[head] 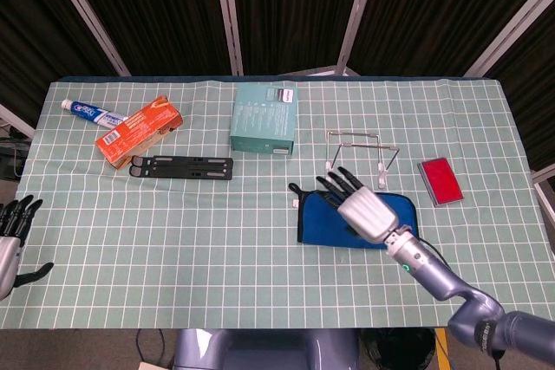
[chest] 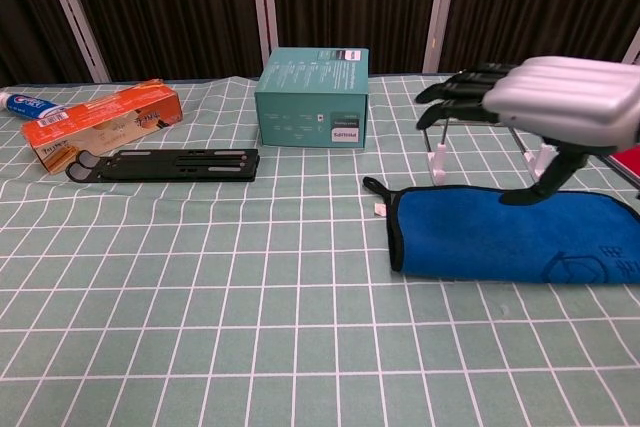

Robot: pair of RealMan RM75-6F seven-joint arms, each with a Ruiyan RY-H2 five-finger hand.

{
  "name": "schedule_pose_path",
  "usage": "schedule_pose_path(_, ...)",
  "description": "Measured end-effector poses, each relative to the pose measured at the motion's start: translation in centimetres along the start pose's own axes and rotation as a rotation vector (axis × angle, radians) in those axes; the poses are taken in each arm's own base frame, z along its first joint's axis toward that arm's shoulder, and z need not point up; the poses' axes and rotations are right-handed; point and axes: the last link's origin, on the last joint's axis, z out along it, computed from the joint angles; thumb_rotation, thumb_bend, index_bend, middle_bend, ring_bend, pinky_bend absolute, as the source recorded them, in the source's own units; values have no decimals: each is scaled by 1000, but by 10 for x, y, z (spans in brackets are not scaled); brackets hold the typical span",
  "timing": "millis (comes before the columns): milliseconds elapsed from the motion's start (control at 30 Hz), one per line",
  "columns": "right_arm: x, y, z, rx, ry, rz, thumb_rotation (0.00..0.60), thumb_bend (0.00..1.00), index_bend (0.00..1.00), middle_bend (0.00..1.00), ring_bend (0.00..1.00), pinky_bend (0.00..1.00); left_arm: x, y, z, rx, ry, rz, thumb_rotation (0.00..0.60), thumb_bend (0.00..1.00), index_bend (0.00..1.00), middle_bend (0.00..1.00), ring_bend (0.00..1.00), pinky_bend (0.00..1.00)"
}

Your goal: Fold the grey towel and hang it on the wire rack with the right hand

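Towel (chest: 500, 237) under right hand (chest: 565, 97)

Lies flat on table (head: 260, 240), blue, just in front of rack (head: 360, 149). Hovers palm-down above towel, fingers (head: 342, 184) extended and apart toward rack, grasping nothing. Left hand (head: 13, 231) at table's left edge, released, empty.

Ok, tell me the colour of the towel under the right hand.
Blue, not grey: the towel shows best in the chest view, beneath the right hand.

Even bright overhead light, soft shadows, pics sharp.
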Motion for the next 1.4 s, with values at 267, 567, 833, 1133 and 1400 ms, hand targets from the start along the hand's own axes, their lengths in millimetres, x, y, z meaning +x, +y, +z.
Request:
schedule_pose_path(267,4,-17,49,168,-89,-249,600,131,244,0,0,0,0,-6,3,20,-5,-2,600,0,0,0,0,0)
schedule_pose_path(567,-21,-35,75,210,-132,-316,600,127,258,0,0,0,-8,-5,8,27,-29,14,600,0,0,0,0,0)
schedule_pose_path(833,-30,-40,80,225,-155,-327,600,129,275,0,0,0,-11,-4,11,29,-38,25,600,0,0,0,0,0)
schedule_pose_path(1133,-41,-40,81,212,-178,-321,600,137,318,0,0,0,-13,-5,12,36,-45,27,600,0,0,0,0,0)
schedule_pose_path(1400,-48,-38,79,214,-186,-327,600,141,323,0,0,0,-14,-4,12,35,-48,30,600,0,0,0,0,0)
